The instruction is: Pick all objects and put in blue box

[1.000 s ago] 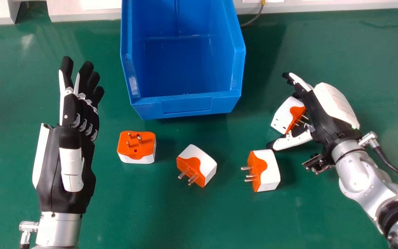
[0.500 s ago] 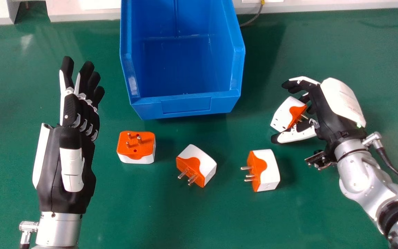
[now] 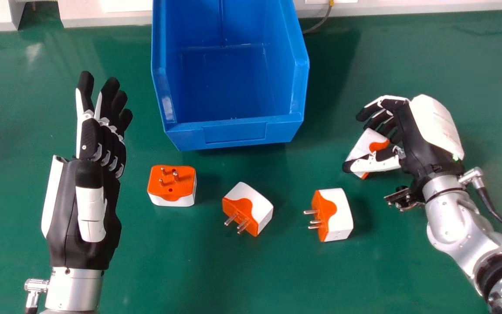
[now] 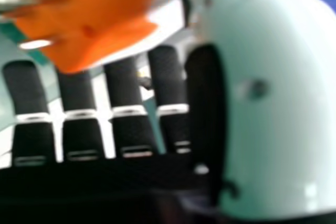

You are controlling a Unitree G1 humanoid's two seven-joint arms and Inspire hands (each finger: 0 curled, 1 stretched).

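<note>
At the left of the head view, your left hand [image 3: 69,200] was positioned over the green table [image 3: 255,274], its fingers extended and open toward the far side. Just beside it, to the right, you had the first plug adapter [image 3: 171,179] on the table, orange face upward, metal prongs raised.

Farther out, your blue box [image 3: 233,132] stood open at the top, its low front wall facing the near side. All four adapters were located outside it. Near that front wall, on the near side, the second plug adapter [image 3: 253,209] sat at an angle, prongs pointing toward the near side.

To the right of that, well apart, you had the third plug adapter [image 3: 337,213] on the table, orange face and prongs directed left.

Beyond it and to the right, the fourth plug adapter [image 3: 361,147] was tilted between the thumb and fingers of your right hand [image 3: 415,144]. Those fingers were curled around it, with the thumb across its near side. The right hand view showed you its orange face and prongs close to the fingers. Whether it was touching the table, you could not tell from either view.
</note>
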